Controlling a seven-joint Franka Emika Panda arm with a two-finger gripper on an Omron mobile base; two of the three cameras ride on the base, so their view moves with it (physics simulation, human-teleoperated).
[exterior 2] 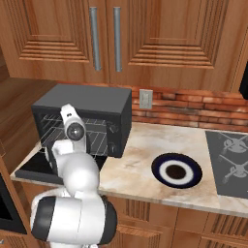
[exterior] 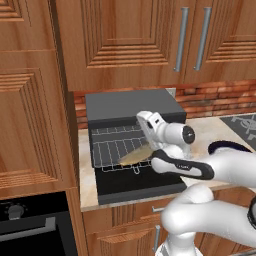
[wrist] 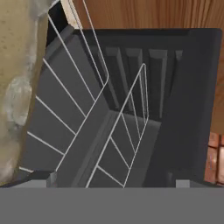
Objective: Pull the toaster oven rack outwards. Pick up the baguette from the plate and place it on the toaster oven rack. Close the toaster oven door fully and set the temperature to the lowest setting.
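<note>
Left base view: baguette [exterior: 134, 155] lies on the pulled-out rack [exterior: 117, 150].
Hand [exterior: 148, 150] released; withdrawing carelessly could nudge the loaf off.

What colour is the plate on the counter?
The plate has a dark navy rim and a white centre with a dark spot, clearest in the right base view.

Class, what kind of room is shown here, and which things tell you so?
A home kitchen, rendered: a toaster oven on a stone counter, a stovetop, and wooden cabinets above a brick backsplash.
</note>
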